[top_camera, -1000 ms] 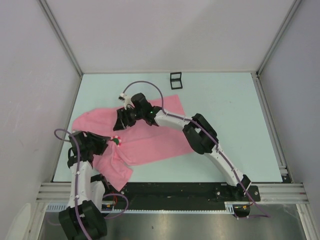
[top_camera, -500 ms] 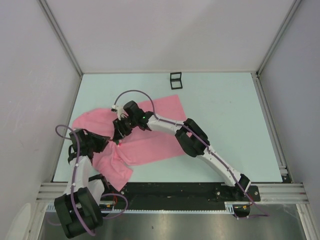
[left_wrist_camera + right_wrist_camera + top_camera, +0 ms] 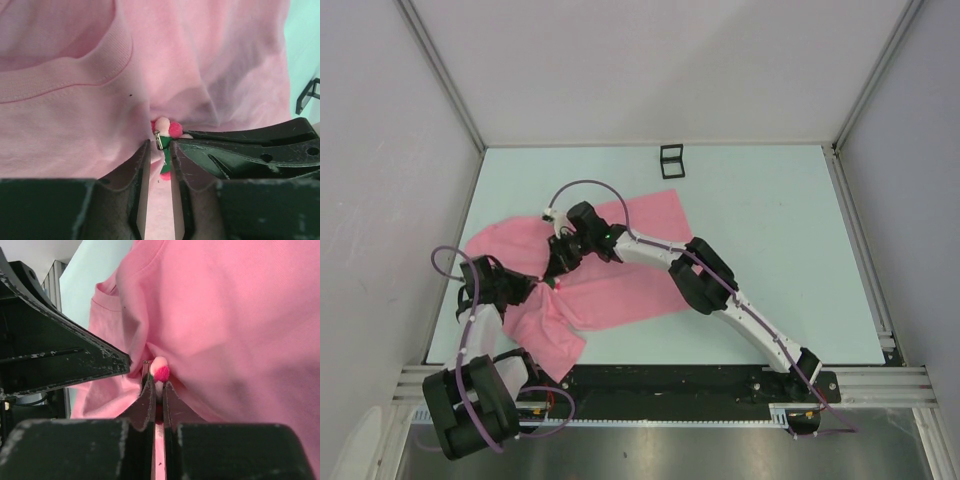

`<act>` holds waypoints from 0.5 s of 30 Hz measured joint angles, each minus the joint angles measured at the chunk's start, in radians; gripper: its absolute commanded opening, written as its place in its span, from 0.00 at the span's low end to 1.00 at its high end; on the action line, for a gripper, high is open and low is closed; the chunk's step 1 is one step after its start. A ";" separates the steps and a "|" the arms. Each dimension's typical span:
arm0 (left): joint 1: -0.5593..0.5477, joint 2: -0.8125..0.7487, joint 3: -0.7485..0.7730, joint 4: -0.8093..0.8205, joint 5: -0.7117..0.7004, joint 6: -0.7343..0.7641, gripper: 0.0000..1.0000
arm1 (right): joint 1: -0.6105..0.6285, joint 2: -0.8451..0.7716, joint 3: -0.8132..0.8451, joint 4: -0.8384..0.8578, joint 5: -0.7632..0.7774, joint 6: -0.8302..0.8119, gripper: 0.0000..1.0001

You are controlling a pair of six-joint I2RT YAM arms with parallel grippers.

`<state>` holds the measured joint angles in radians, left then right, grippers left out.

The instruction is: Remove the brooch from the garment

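Plainly the brooch (image 3: 160, 372) is tiny, light and stiff. It is pinned into a pinched ridge of the soft, thin garment (image 3: 630, 292) lying on the worktop (image 3: 770, 220). The right pincer (image 3: 157, 388) is clenched on its petals, a sound hold. The left pincer (image 3: 159, 150) straddles its green back, but whether it truly bites is unclear.

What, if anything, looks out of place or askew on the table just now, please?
Nothing spilled or damaged. The garment lies crooked and rumpled, its near-left end folded over, puckering around the brooch where the left tool and right tool meet.
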<state>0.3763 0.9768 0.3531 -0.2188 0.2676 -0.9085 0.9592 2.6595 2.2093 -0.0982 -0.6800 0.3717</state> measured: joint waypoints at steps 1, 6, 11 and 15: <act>0.000 0.001 0.000 -0.002 -0.005 0.000 0.20 | 0.000 0.000 -0.008 0.016 0.002 0.008 0.00; 0.000 -0.021 -0.002 -0.041 -0.071 -0.024 0.19 | -0.002 -0.033 -0.133 0.153 0.037 0.048 0.00; 0.001 -0.107 -0.038 -0.059 -0.090 -0.058 0.16 | 0.011 -0.131 -0.319 0.289 0.145 0.087 0.00; 0.001 -0.134 -0.058 -0.069 -0.076 -0.071 0.19 | 0.017 -0.194 -0.451 0.394 0.211 0.130 0.00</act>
<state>0.3775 0.8429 0.2947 -0.2874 0.1913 -0.9794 0.9764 2.4653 1.7588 0.2958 -0.4690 0.5022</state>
